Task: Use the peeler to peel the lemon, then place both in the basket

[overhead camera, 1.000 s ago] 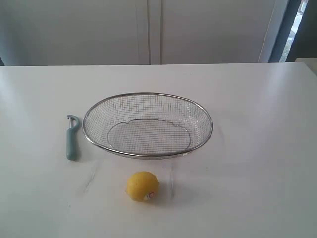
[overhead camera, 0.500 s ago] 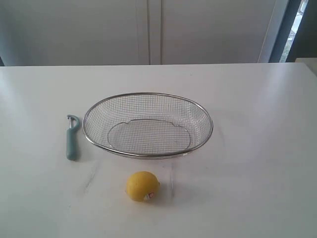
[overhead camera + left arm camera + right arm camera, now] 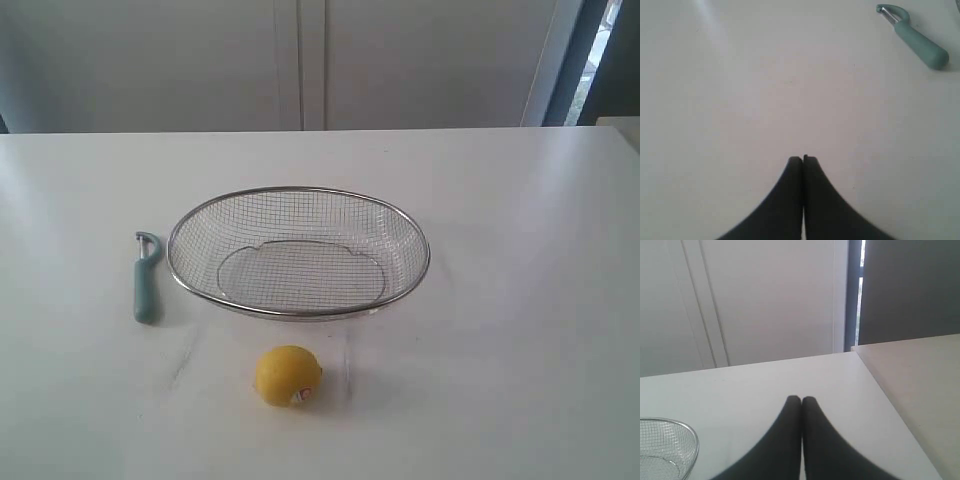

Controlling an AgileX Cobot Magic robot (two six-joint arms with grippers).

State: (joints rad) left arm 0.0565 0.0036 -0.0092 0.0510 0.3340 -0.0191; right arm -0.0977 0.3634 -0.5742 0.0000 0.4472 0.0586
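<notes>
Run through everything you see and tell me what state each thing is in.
lemon, unpeeled, sticker on, resting on the table
peeler, lying flat on the table, not held
basket, upright, empty
left gripper, fingers shut, holding nothing
right gripper, fingers shut, holding nothing

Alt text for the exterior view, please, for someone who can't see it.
An empty wire-mesh basket sits on a white table. A yellow lemon lies in front of it and a teal peeler to its left, both apart from it.
</notes>
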